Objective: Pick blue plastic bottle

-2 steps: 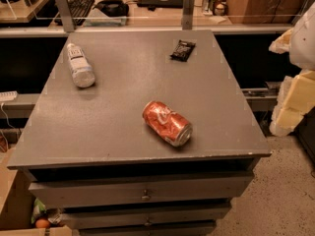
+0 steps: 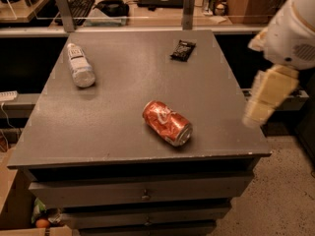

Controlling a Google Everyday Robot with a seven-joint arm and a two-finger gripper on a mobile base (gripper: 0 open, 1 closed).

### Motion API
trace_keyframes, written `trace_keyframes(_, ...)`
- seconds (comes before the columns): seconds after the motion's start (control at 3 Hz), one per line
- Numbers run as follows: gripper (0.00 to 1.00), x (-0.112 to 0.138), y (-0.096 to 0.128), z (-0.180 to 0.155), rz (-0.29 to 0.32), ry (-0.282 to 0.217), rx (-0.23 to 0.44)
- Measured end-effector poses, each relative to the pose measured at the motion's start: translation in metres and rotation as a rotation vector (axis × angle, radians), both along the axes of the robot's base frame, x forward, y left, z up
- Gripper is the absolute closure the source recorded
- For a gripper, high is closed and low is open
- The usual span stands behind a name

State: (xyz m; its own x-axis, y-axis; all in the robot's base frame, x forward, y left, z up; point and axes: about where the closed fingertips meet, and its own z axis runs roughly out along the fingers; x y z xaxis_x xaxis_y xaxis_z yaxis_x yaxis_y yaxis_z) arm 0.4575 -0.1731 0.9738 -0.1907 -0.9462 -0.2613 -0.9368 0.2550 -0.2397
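The blue plastic bottle (image 2: 80, 66) lies on its side at the far left of the grey table top (image 2: 123, 112). It is clear with a white printed label and a whitish cap that points away from me. My gripper (image 2: 266, 98) hangs at the right edge of the view, just off the table's right side and far from the bottle, with the white arm above it. Nothing is held in it.
A dented red soda can (image 2: 167, 123) lies on its side near the table's front middle. A small black snack packet (image 2: 182, 49) lies at the far right. Drawers sit under the top. A desk with a keyboard (image 2: 78, 6) stands behind the table.
My arm and gripper have moved left, closer to the table's right edge. The bottle, can and packet have not moved.
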Motion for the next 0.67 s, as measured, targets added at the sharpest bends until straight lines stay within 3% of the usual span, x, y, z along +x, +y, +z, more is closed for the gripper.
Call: trace_keyframes(0.67, 0.00, 0.045, 0.141, -0.005, 0.081, 0.014, 0.131)
